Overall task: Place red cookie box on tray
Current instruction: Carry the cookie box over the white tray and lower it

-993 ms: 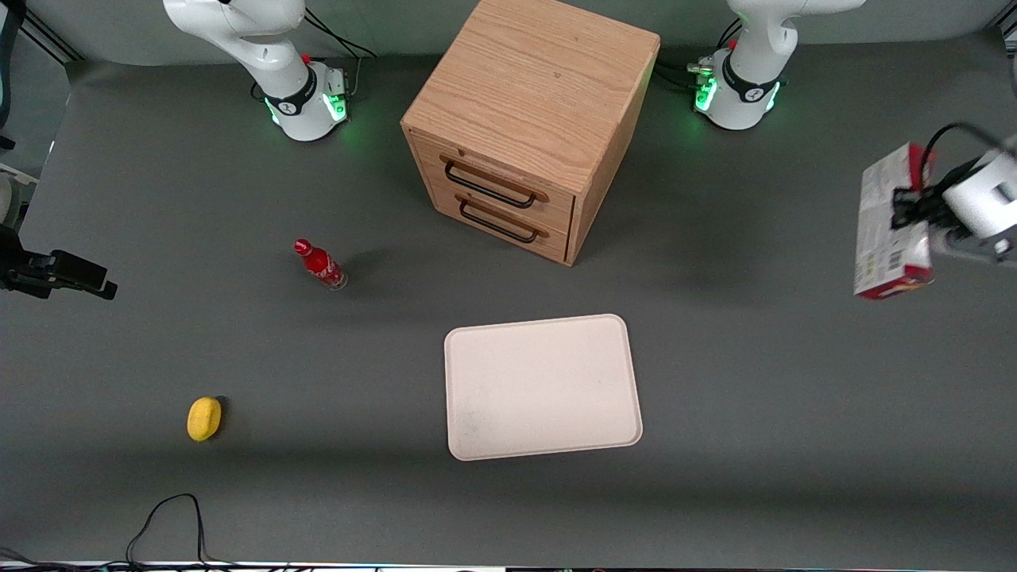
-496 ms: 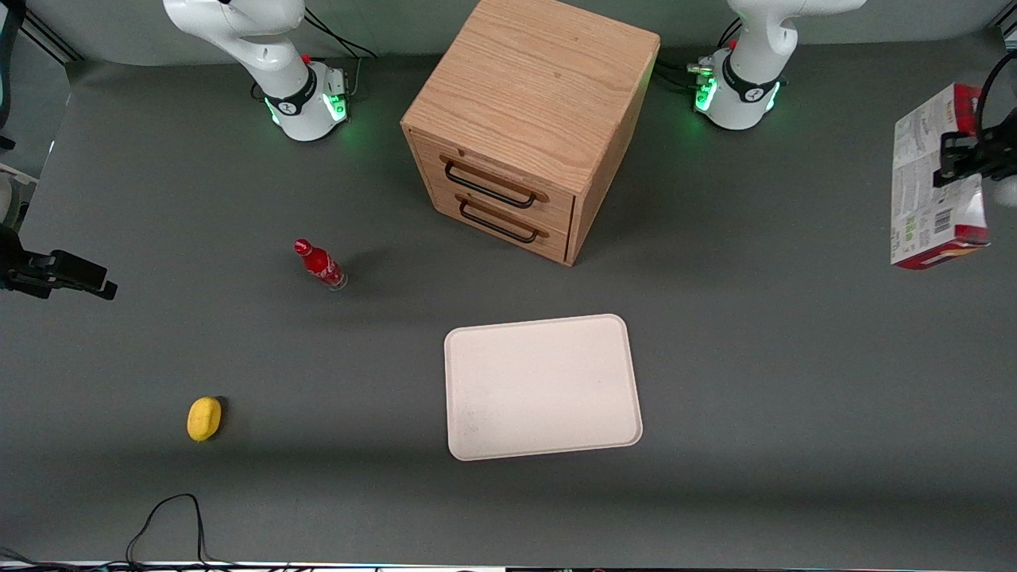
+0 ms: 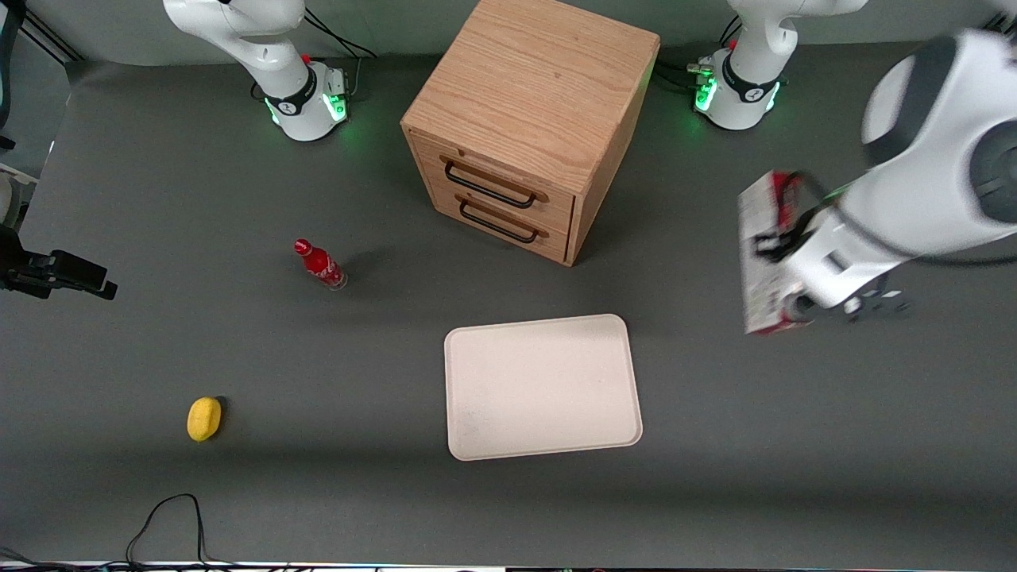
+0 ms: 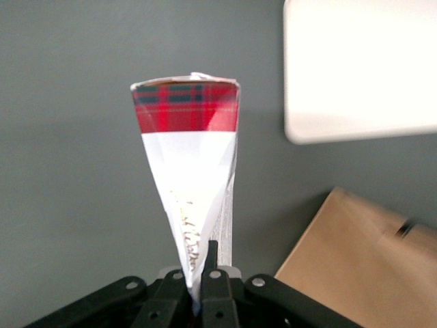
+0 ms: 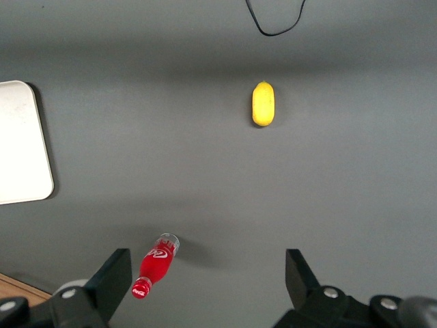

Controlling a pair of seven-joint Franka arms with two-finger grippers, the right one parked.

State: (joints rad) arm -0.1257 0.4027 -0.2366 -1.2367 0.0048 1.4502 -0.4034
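My left gripper (image 3: 775, 248) is shut on the red cookie box (image 3: 760, 262) and holds it in the air toward the working arm's end of the table, apart from the tray. In the left wrist view the box (image 4: 190, 164) hangs between the black fingers (image 4: 213, 263), its red tartan end away from the camera. The cream-white tray (image 3: 543, 387) lies flat on the table, nearer to the front camera than the wooden cabinet. A corner of the tray shows in the left wrist view (image 4: 362, 68) and in the right wrist view (image 5: 20, 143).
A wooden two-drawer cabinet (image 3: 528, 119) stands at the middle of the table, farther from the camera than the tray. A small red bottle (image 3: 319, 264) and a yellow lemon (image 3: 204, 418) lie toward the parked arm's end. A black cable (image 3: 171, 520) lies at the table's near edge.
The left arm first drew the box farther out toward the table's end, then swung it back in toward the tray. The tray, bottle and lemon have not moved.
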